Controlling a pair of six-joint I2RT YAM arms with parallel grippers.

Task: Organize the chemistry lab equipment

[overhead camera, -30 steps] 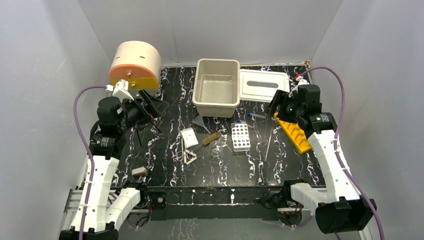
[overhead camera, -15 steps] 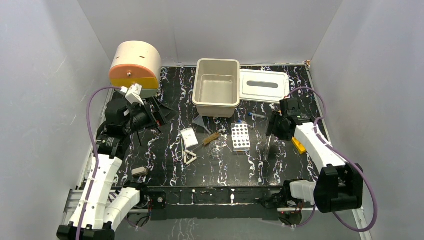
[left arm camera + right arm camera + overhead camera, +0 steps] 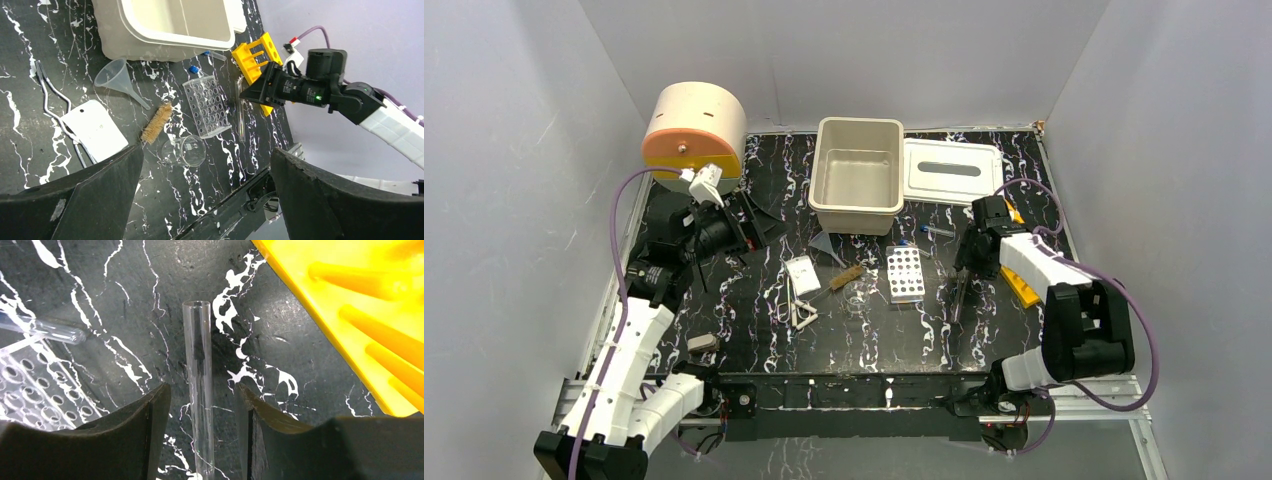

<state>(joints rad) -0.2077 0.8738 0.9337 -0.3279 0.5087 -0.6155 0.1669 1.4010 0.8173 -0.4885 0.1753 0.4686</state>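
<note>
A clear glass tube (image 3: 199,370) lies flat on the black marbled table, between a clear holed rack (image 3: 905,274) and the yellow tube rack (image 3: 1022,280). My right gripper (image 3: 201,390) is low over the tube, one finger on each side with a gap to each, so it is open and not gripping. My left gripper (image 3: 206,150) hangs wide open and empty above the table's left part. Under it lie a grey funnel (image 3: 112,75), a brown-bristled brush (image 3: 156,122), a small beaker (image 3: 185,150), a white packet (image 3: 97,127) and a white triangle frame (image 3: 803,316).
A beige bin (image 3: 857,175) stands at the back centre with its lid (image 3: 951,170) flat to its right. The beige-and-orange drum (image 3: 694,130) sits at the back left. A small capped tube (image 3: 936,231) lies behind the holed rack, and a small grey item (image 3: 702,343) lies near the front left.
My right arm has swung down from above the yellow rack to the glass tube, its jaws narrowing round it. My left arm has shifted right.
</note>
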